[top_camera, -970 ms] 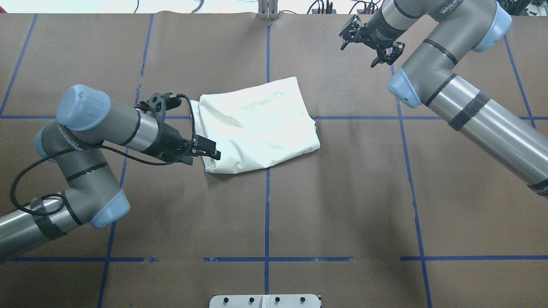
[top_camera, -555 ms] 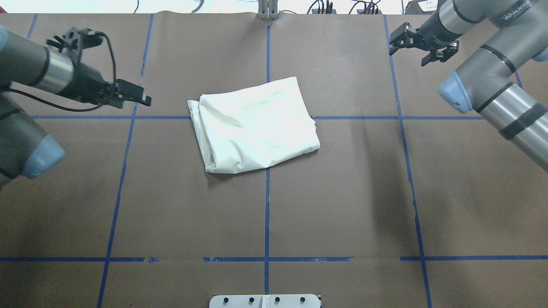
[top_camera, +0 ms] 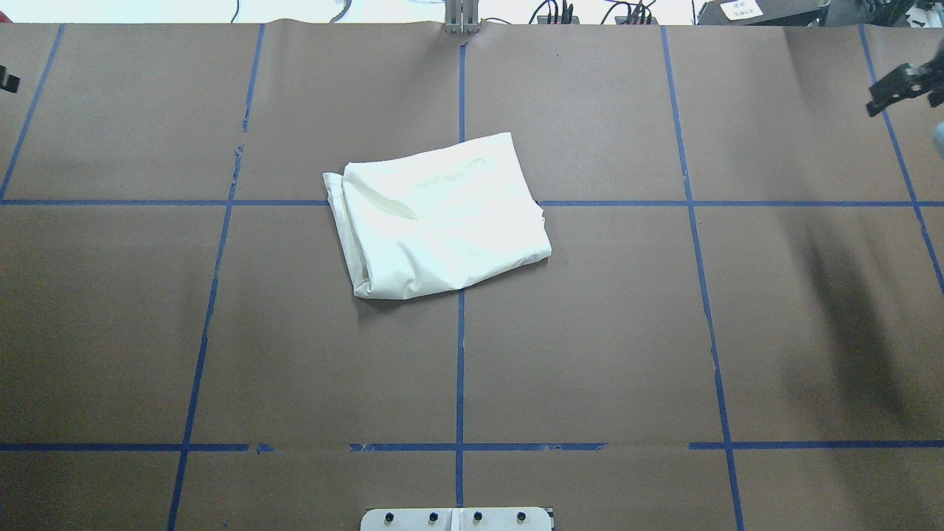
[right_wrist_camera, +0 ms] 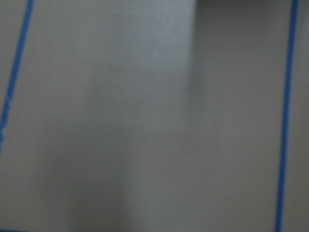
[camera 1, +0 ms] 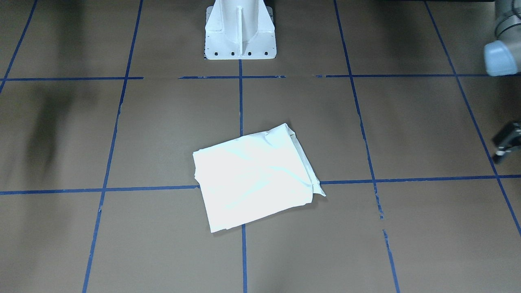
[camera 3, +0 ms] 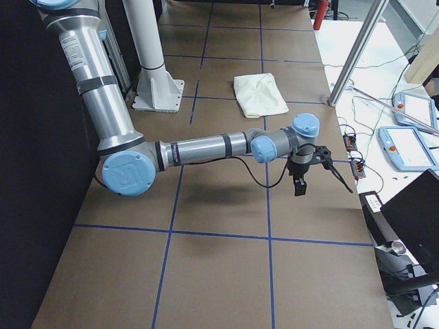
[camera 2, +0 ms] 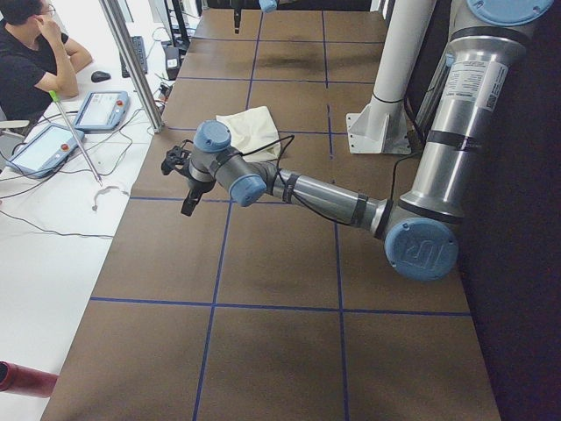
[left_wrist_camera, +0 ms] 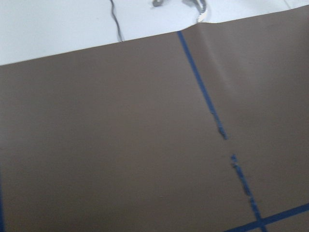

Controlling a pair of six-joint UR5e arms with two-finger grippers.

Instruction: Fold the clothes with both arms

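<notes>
Overhead exterior shows the T-shirt (top_camera: pixel 442 221) folded into a compact bundle, plain side up, just 11 o'clock of the counter (top_camera: pixel 590 354) centre, with the left claw (top_camera: pixel 7 80) at 10 o'clock and the right claw (top_camera: pixel 896 87) at 2 o'clock well apart from it, seemingly because folding is finished; I cannot tell how wide either claw is.

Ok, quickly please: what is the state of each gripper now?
The left gripper holds nothing; open or shut cannot be told.
The right gripper holds nothing; open or shut cannot be told.
The T-shirt lies apart from both.
</notes>
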